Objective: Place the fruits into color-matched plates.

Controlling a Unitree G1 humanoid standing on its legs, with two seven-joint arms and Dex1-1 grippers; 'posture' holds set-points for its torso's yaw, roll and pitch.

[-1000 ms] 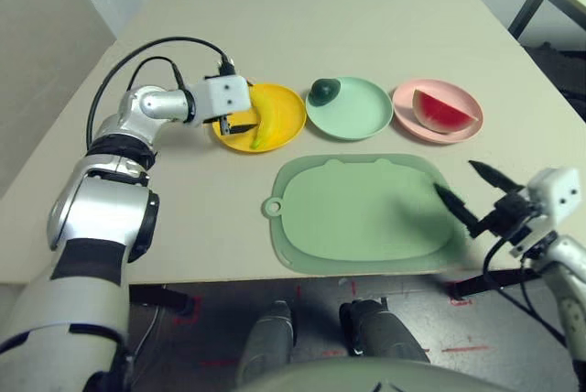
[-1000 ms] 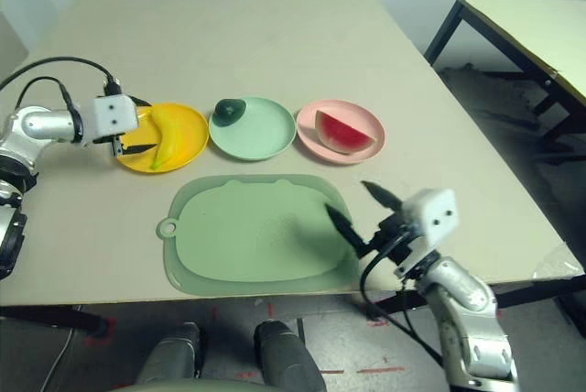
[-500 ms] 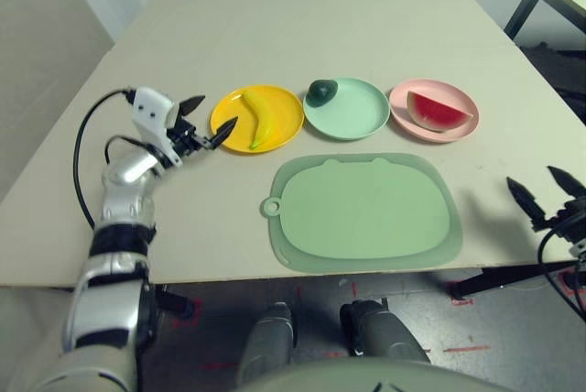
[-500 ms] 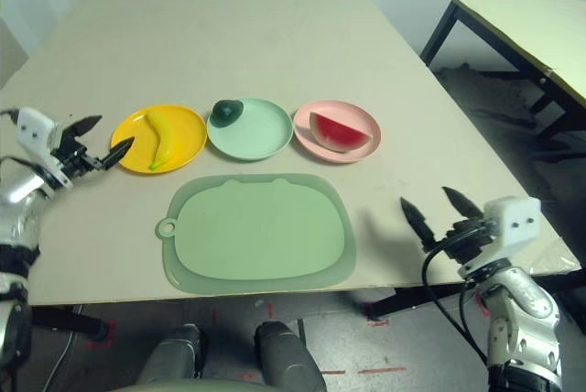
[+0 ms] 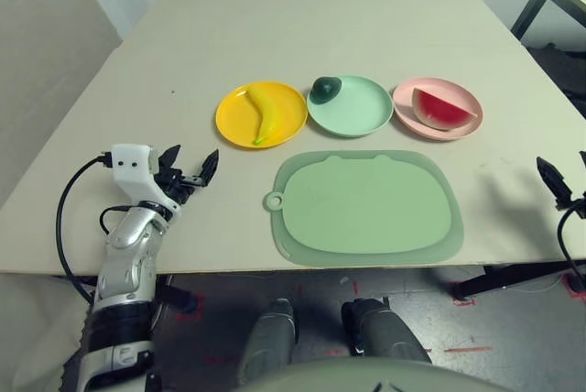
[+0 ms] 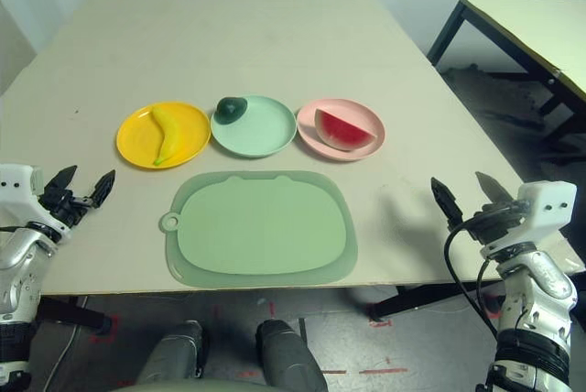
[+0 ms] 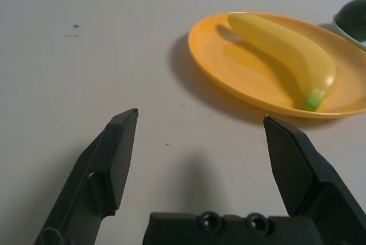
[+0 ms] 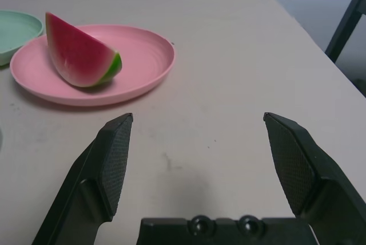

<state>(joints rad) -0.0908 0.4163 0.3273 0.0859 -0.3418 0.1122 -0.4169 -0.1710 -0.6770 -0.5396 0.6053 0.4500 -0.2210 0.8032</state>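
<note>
Plastic, by the look of their smooth moulded skins, all three toy fruits seem light, stiff and a little slick, so none should crush, though each could slide between bare fingers. Ahead of the left gripper [image 7: 200, 156], whose fingers stand wide apart and hold nothing, the banana [image 7: 289, 53] lies in the yellow-orange plate [image 7: 229, 64]; its thicker middle looks the best place to pinch, across the curve. Ahead of the right gripper [image 8: 200, 162], equally spread and empty, the watermelon wedge [image 8: 80, 56] rests rind-down in the pink plate [image 8: 143, 64], and its two flat red faces offer the surest hold. Between those two plates, well away from both grippers, the small avocado [image 6: 232, 108] sits at the rim of the mint green plate [image 6: 261, 131]. Judging by this layout, every fruit already matches its plate.
</note>
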